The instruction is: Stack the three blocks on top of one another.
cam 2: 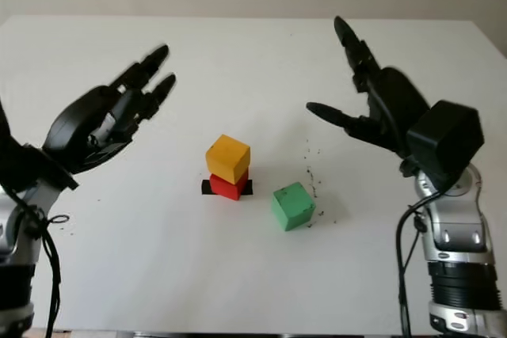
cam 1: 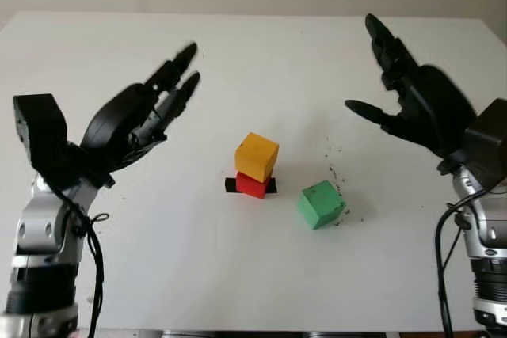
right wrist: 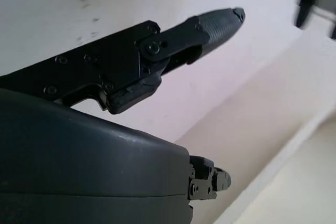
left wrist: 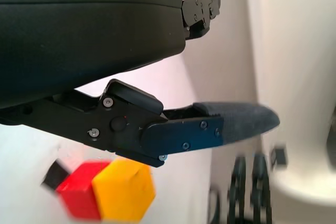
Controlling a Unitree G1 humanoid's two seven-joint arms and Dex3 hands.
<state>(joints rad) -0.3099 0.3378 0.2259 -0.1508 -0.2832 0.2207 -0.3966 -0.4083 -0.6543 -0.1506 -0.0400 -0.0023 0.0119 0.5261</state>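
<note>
Yellow block (cam 1: 257,155) sits on red block (cam 1: 252,185); both hands, left (cam 1: 146,116) and right (cam 1: 412,100), raised empty with fingers apart; green block (cam 1: 321,204) awaits placing on top.

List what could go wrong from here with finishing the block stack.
1. The yellow block sits turned and off-square on the red block, so adding weight may topple it.
2. The green block lies close beside the stack; the right robot hand, open above the table, could bump the stack while grasping it.
3. The left robot hand, open and raised to the stack's left, could knock it if it swings in.
</note>
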